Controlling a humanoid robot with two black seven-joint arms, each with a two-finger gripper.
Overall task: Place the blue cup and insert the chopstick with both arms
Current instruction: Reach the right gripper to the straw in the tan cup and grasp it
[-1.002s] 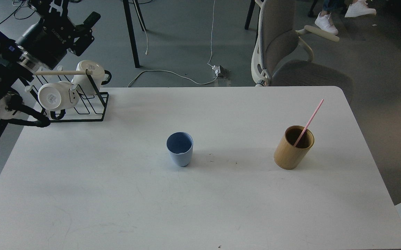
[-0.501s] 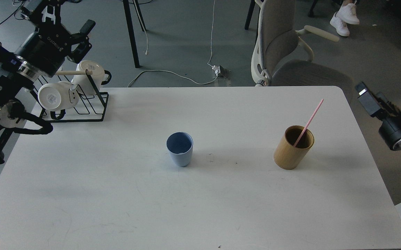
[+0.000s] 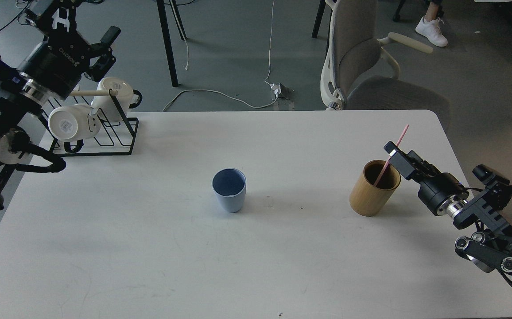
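Note:
The blue cup stands upright at the middle of the white table, apart from both grippers. The pink chopstick leans in the tan bamboo holder at the right. My right gripper comes in from the lower right and sits at the stick's mid-length just above the holder's rim. Its fingers are dark and I cannot tell them apart. My left gripper is open and empty, held high above the mug rack at the far left.
A black wire rack with two white mugs and a pale wooden rod stands at the table's far left corner. A grey office chair stands behind the far edge.
My right arm has come in from the right edge and reached the pink stick above the bamboo holder. The stick's top has shifted slightly left. My left arm has barely moved in the last half second.

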